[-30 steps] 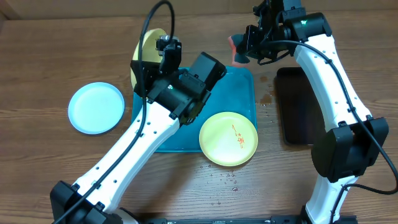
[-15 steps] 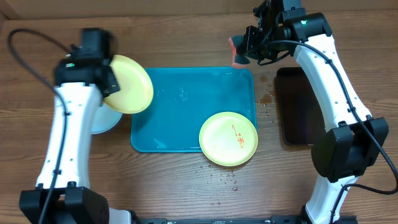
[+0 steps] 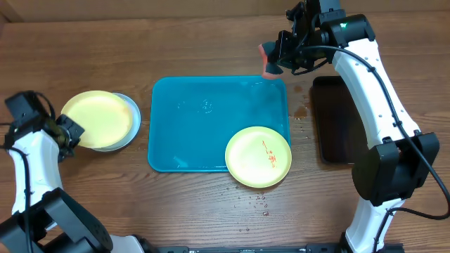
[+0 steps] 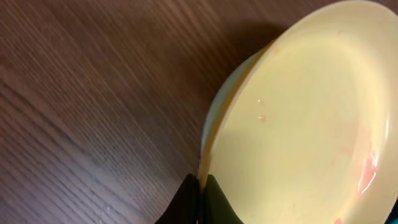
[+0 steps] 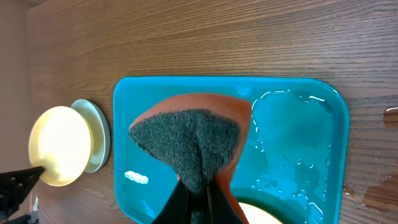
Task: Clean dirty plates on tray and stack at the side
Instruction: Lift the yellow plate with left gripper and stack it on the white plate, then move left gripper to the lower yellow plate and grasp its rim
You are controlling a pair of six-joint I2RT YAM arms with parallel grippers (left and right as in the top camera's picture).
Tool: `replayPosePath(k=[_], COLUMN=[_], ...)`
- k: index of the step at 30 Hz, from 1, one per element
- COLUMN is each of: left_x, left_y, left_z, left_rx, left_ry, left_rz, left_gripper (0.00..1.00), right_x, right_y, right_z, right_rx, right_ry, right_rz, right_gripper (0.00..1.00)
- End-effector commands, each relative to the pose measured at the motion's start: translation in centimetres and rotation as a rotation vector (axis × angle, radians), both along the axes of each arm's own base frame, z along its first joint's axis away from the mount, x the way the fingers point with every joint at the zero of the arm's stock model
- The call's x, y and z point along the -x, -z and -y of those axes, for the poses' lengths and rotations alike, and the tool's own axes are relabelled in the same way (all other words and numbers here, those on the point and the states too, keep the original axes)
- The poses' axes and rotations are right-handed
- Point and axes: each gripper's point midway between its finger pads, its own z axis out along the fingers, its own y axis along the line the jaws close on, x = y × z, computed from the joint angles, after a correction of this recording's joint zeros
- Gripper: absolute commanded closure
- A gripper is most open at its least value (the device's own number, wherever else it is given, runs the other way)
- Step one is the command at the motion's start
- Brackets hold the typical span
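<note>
My left gripper is shut on the rim of a pale yellow-green plate, which lies over the light blue plate left of the turquoise tray. In the left wrist view the jaws pinch that plate's edge. A second yellow-green plate with red smears sits on the tray's front right corner. My right gripper is shut on an orange sponge with a dark scrub face, held above the tray's back right corner.
A narrow glossy black tray lies right of the turquoise tray. Water drops lie on the wood near the front plate and beside the black tray. A white speck lies on the turquoise tray.
My left arm swung the yellow-green plate from over the tray's back left, out to the left, and down onto the light blue plate. The right arm has not moved.
</note>
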Motion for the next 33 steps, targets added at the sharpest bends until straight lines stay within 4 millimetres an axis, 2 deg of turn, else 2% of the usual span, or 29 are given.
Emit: replayPosePath(k=[1,6,9,12,16,20,22,24,27,30,33], left_x=[-0.1,-0.7,-0.9,-1.1,-2.5,-4.2,-5.0,-5.8,-6.7,-6.5,-5.9], left_y=[0.9,1.3,1.4,1.4,0.9,-0.6,-1.6,-2.4,-3.4,-3.4,-3.3], left_z=[0.3,0.4,0.6,1.1,3.1,5.7,8.0,11.5,18.6,23.8,27.8], left_rx=[0.020,0.010,0.011,0.009,0.030,0.016,0.041,0.115,0.285,0.347,0.356], left_ry=[0.012,0.025,0.033,0.053,0.186,0.320,0.381,0.471,0.644,0.774,0.883], left_rz=[0.043,0.057,0.055,0.053,0.074,0.064,0.062,0.080,0.148,0.143,0.117], left_gripper=[0.96,0.95,0.75,0.63,0.61,0.58,0.58,0.58,0.58,0.55,0.50], right_x=[0.0,0.2,0.4,0.4,0.4,0.4,0.4,0.4,0.4,0.4,0.4], right_y=[-0.5,-0.4,-0.3,-0.3,-0.3,-0.3,-0.3,-0.3,-0.3,-0.3,-0.3], right_z=[-0.1,-0.2,-0.2,-0.1,-0.2,-0.2,-0.2,-0.2,-0.2,-0.2,-0.2], right_rx=[-0.002,0.001,0.003,0.003,0.003,0.003,0.003,0.003,0.003,0.003,0.003], right_ry=[-0.009,-0.011,-0.011,-0.011,-0.011,-0.011,-0.011,-0.011,-0.011,-0.011,-0.011], right_rz=[0.017,0.007,-0.002,-0.004,-0.003,-0.004,-0.004,-0.003,-0.003,-0.003,-0.003], right_gripper=[0.96,0.96,0.96,0.96,0.96,0.96,0.96,0.96,0.96,0.96,0.96])
